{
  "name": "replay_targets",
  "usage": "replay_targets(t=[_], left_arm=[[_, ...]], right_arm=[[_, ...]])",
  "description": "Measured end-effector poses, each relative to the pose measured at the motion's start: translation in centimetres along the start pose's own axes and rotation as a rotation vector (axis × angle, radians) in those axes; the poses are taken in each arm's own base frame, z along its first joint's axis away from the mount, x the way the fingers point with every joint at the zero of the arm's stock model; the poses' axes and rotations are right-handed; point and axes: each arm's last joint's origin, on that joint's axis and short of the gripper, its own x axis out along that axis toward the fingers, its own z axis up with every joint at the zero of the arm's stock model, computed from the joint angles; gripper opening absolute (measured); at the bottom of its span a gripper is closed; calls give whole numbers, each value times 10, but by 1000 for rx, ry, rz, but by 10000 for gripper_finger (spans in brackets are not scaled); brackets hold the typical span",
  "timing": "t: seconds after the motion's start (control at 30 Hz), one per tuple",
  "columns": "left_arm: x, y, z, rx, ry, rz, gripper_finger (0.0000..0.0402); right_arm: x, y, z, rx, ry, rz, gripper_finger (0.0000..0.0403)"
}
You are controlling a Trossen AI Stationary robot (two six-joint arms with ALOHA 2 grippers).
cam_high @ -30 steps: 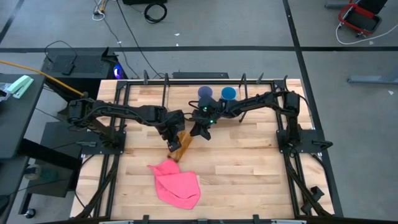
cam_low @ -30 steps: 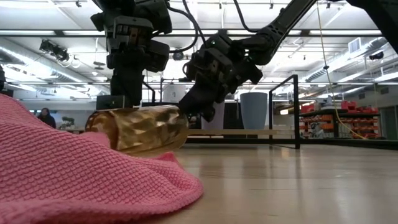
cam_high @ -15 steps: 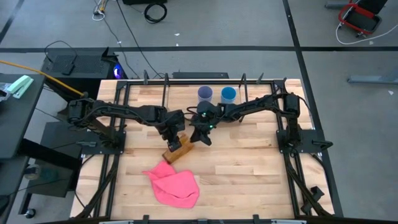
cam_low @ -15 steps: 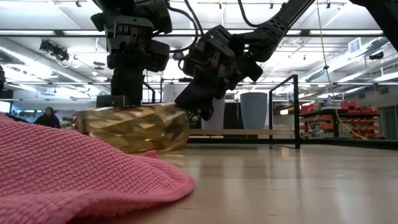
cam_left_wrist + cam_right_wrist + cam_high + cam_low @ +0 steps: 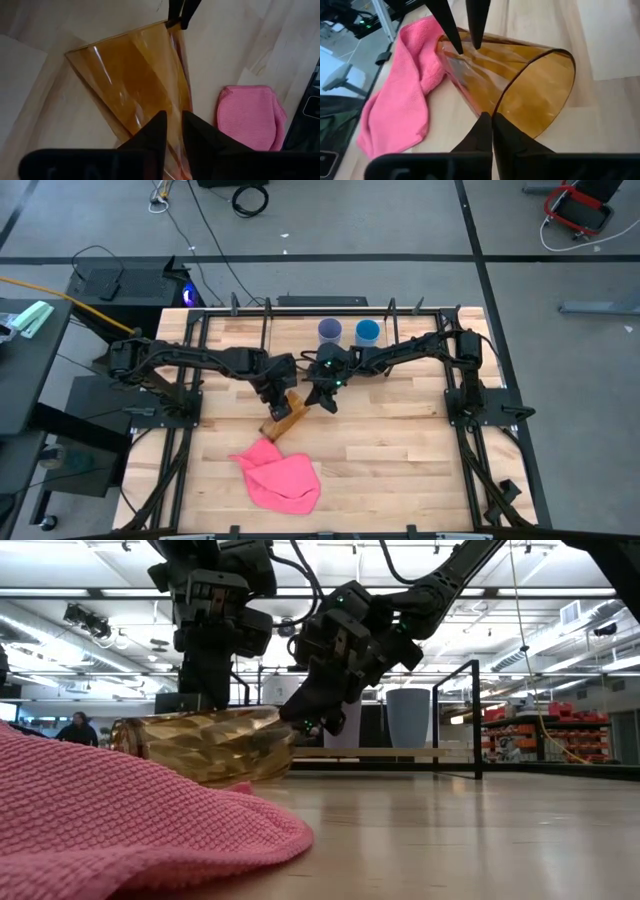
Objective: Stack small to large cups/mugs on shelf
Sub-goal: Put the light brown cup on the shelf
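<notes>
Centre of the high view: amber cup (image 5: 284, 418) lies on its side on the worktop (image 5: 400, 460). Right gripper (image 5: 322, 402) pinches its rim; left gripper (image 5: 279, 406) is slightly open at the base end. Next: lift, upright it, carry to shelf (image 5: 400, 338) at upper centre.

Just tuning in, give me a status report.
Right gripper shut on rim of translucent amber-brown cup, lying sideways. Left gripper slightly open at its base end. Pink cloth beside it.
</notes>
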Motion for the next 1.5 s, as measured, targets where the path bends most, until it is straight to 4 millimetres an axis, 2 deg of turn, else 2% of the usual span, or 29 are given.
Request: replay_targets(t=[0.27, 0.63, 1.0, 1.3, 1.5], left_arm=[[-9, -5, 3, 13, 15, 7, 55], [-40, -14, -1, 38, -58, -28, 51], [-64, -12, -20, -33, -59, 75, 46], [-67, -12, -23, -53, -56, 96, 39], [-67, -10, -26, -90, -24, 115, 40]], right_arm=[[0, -1, 1, -4, -15, -52, 2], [-4, 5, 2, -18, -7, -84, 0], [-24, 43, 22, -106, 70, -209, 0], [-35, 75, 51, -197, 110, -267, 0], [-40, 96, 63, -237, 148, -279, 0]])
